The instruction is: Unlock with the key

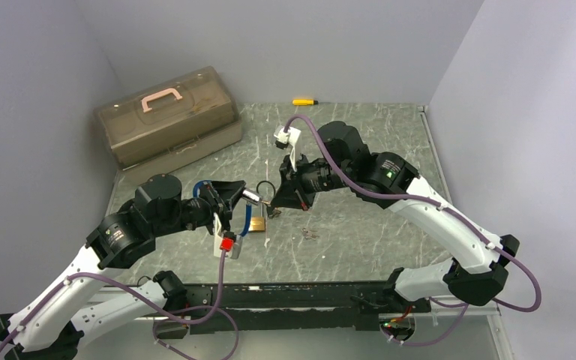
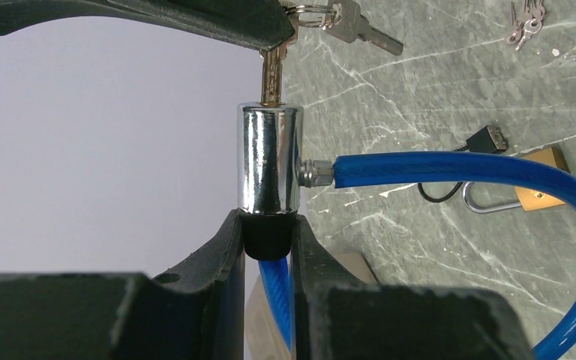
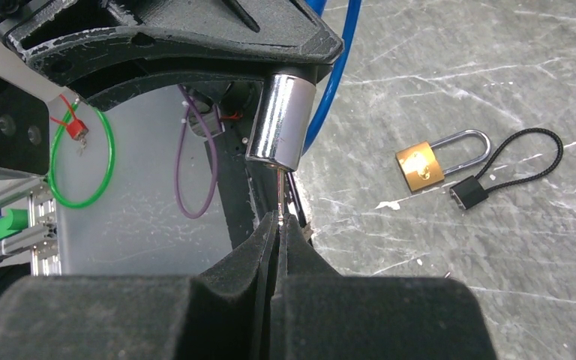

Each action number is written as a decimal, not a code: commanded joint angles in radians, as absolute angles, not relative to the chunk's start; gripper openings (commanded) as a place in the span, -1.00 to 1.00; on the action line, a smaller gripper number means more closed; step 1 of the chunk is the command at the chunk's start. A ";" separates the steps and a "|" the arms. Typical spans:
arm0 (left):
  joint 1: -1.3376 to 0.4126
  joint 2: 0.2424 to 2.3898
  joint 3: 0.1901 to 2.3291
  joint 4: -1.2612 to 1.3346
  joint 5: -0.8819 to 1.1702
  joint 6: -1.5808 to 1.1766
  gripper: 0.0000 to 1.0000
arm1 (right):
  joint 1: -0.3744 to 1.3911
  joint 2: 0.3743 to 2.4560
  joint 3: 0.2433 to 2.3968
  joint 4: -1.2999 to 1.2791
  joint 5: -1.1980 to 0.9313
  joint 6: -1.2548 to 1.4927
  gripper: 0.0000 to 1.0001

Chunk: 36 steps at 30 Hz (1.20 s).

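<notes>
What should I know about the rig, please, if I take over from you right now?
Left gripper: fingers shut on the black end of the chrome lock cylinder.
Right gripper: fingers shut on the key.
Done: the key blade is in the cylinder's keyway, with part of it showing.
Left: turn the key and free the blue cable, which is joined at the cylinder's side; I cannot tell whether the key has been turned.
Lying on the table: brass padlock, small black cable lock, loose keys.
</notes>
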State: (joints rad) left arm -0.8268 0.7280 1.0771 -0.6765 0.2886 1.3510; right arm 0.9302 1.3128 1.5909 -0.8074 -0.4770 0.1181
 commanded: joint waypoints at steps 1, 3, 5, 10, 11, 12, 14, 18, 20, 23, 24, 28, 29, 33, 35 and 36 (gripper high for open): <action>-0.830 0.710 1.090 -0.611 0.315 1.377 -1.00 | 0.923 1.325 1.586 -0.749 -0.418 0.143 -1.00; -0.830 0.710 1.087 -0.608 0.303 1.380 -1.00 | 0.923 1.328 1.583 -0.746 -0.403 0.155 -1.00; -0.832 0.713 1.080 -0.600 0.282 1.384 -1.00 | 0.924 1.328 1.577 -0.736 -0.389 0.170 -1.00; -0.845 0.727 1.079 -0.588 0.198 1.377 -1.00 | 0.923 1.326 1.551 -0.713 -0.360 0.207 -1.00; -0.849 0.727 1.082 -0.593 0.189 1.376 -1.00 | 0.924 1.325 1.544 -0.707 -0.359 0.212 -1.00; -0.852 0.727 1.082 -0.599 0.185 1.382 -1.00 | 0.924 1.322 1.539 -0.700 -0.362 0.214 -1.00; -0.862 0.726 1.076 -0.608 0.169 1.397 -1.00 | 0.923 1.322 1.534 -0.693 -0.362 0.221 -1.00; -0.877 0.727 1.078 -0.610 0.162 1.392 -1.00 | 0.923 1.322 1.529 -0.677 -0.377 0.225 -1.00; -0.888 0.723 1.078 -0.629 0.169 1.406 -1.00 | 0.923 1.328 1.536 -0.676 -0.377 0.225 -1.00; -0.913 0.725 1.069 -0.645 0.152 1.431 -1.00 | 0.923 1.334 1.539 -0.669 -0.375 0.232 -1.00; -0.919 0.729 1.071 -0.640 0.146 1.428 -1.00 | 0.923 1.333 1.536 -0.660 -0.376 0.235 -1.00; -0.932 0.747 1.092 -0.611 0.153 1.364 -1.00 | 0.923 1.331 1.522 -0.633 -0.376 0.248 -1.00; -0.934 0.750 1.099 -0.612 0.164 1.345 -1.00 | 0.924 1.333 1.519 -0.628 -0.376 0.248 -1.00; -0.951 0.749 1.102 -0.614 0.187 1.323 -1.00 | 0.924 1.326 1.505 -0.593 -0.384 0.253 -1.00; -0.953 0.750 1.103 -0.614 0.198 1.315 -1.00 | 0.923 1.325 1.503 -0.579 -0.384 0.252 -1.00; -0.953 0.750 1.102 -0.617 0.204 1.315 -1.00 | 0.923 1.326 1.505 -0.574 -0.385 0.252 -1.00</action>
